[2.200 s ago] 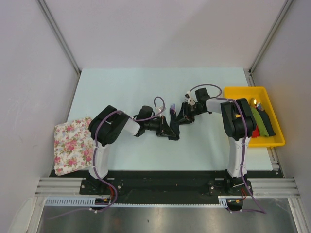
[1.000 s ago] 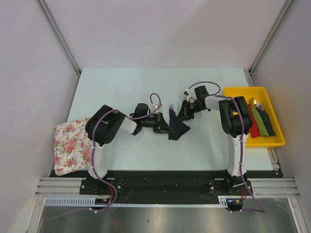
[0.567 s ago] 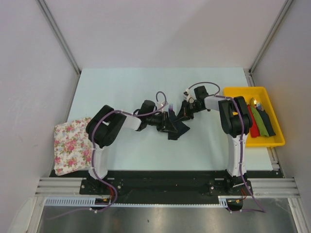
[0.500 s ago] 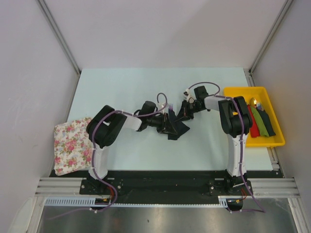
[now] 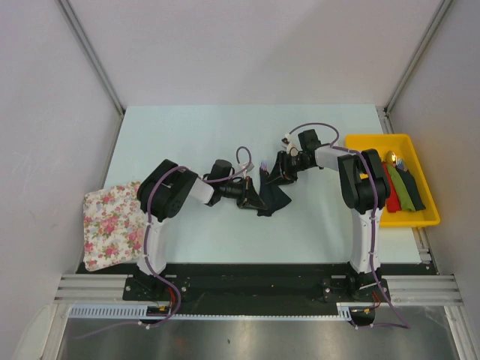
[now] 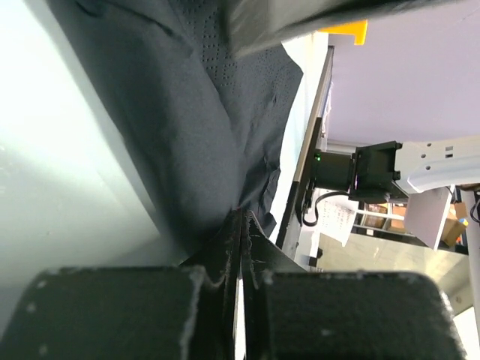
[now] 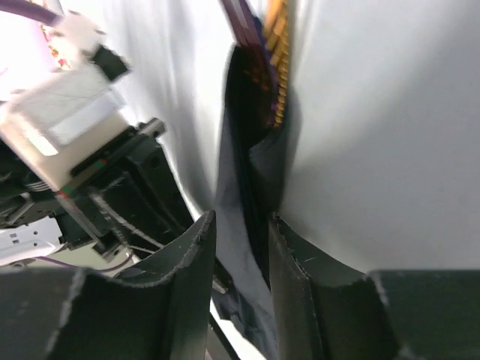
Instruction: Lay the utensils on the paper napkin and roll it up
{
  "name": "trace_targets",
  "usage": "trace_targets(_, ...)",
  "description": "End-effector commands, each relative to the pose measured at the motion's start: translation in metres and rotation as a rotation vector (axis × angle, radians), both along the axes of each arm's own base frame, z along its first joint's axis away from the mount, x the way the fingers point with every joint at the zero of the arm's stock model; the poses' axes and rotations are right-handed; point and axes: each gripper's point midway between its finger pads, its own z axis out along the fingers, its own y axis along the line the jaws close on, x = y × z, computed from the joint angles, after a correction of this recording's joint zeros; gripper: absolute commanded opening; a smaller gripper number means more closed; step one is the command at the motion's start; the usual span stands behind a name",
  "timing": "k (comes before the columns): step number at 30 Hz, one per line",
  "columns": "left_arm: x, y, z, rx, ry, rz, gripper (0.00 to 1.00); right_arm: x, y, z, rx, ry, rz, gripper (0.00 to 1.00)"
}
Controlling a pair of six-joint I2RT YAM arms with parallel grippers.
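Note:
The black paper napkin [image 5: 271, 197] lies loosely wrapped at the table's middle. The utensils [image 5: 264, 166] stick out of its far end, showing small tines. In the right wrist view they show as orange and purplish stems [image 7: 277, 52] inside the napkin's dark fold [image 7: 244, 187]. My left gripper [image 5: 250, 194] is at the napkin's left edge. In the left wrist view it [image 6: 241, 219] is shut on the napkin [image 6: 187, 112]. My right gripper [image 5: 278, 174] is at the napkin's upper right, and its fingers [image 7: 199, 259] close round the fold.
A yellow tray [image 5: 375, 138] at the right holds red and green rolled napkins [image 5: 398, 187] with gold cutlery [image 5: 392, 157]. A floral pink-white cloth [image 5: 112, 223] lies at the near left edge. Grey walls stand on three sides.
My left gripper reached right onto the napkin, then drew back a little to the left holding its edge. The right gripper stayed on the fold, shifting slightly.

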Motion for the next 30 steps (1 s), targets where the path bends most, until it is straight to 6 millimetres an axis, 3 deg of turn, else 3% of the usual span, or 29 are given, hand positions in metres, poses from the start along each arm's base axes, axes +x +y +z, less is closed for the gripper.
trace_targets(1,-0.014,0.021,-0.047,0.111,0.104,0.039,0.02,0.026,0.003,0.064,0.049,-0.179,-0.008,0.38)
trace_targets(3,-0.013,0.022,-0.048,0.112,0.102,0.044,0.01,0.026,0.008,0.080,0.080,-0.207,-0.011,0.36)
trace_targets(9,-0.013,0.025,-0.048,0.098,0.114,0.053,0.01,0.002,0.020,0.071,0.131,-0.146,-0.019,0.28)
trace_targets(10,-0.014,0.025,-0.048,0.102,0.116,0.051,0.01,-0.006,0.017,0.060,0.123,-0.113,-0.024,0.27)
trace_targets(16,-0.018,0.026,-0.042,0.080,0.095,0.048,0.02,-0.005,0.024,0.034,0.140,-0.087,-0.054,0.18)
trace_targets(22,-0.019,0.025,-0.037,0.066,0.061,0.021,0.02,-0.016,0.021,-0.027,0.094,0.014,-0.105,0.15)
trace_targets(25,-0.021,0.025,-0.025,0.029,0.029,0.015,0.06,-0.022,0.018,-0.044,0.069,0.043,-0.112,0.14)
trace_targets(30,-0.019,0.019,0.028,-0.047,-0.155,-0.037,0.26,-0.032,0.017,-0.058,0.048,0.066,-0.111,0.13)
